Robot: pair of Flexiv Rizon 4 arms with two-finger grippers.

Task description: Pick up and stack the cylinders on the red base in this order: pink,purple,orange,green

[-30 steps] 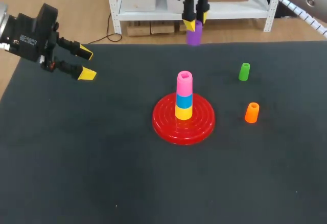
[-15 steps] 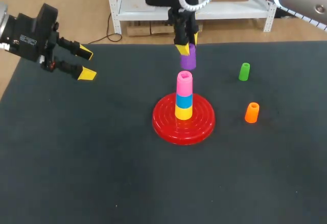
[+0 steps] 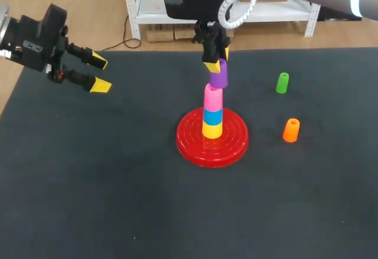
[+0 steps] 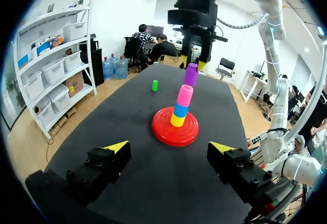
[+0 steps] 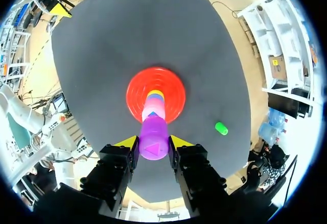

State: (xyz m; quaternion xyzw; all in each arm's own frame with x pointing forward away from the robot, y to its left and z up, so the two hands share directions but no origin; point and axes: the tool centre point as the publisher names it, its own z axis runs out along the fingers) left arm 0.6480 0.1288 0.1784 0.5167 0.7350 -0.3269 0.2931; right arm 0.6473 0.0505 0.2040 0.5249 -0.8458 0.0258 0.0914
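- Tabletop (image 3: 118, 200): dark mat carrying all items.
- Red base (image 3: 192, 147): centre of the tabletop. Its post holds a stack of yellow cylinder (image 3: 212, 130), blue cylinder (image 3: 212, 116) and pink cylinder (image 3: 212, 98) on top.
- Right hand (image 5: 153, 145): directly over the stack, clenched on the purple cylinder from two sides.
- Left hand (image 3: 99, 75): released and empty at the tabletop's left edge, well apart from the base.
- Purple cylinder (image 3: 219, 77): long axis near upright and slightly tilted. Its lower end is right at the pink top, a little off-centre; contact cannot be told. Judgement: a small centring, then straight down.
- Orange cylinder (image 3: 291, 130): upright, right of the base.
- Green cylinder (image 3: 283, 83): upright, beyond the orange.
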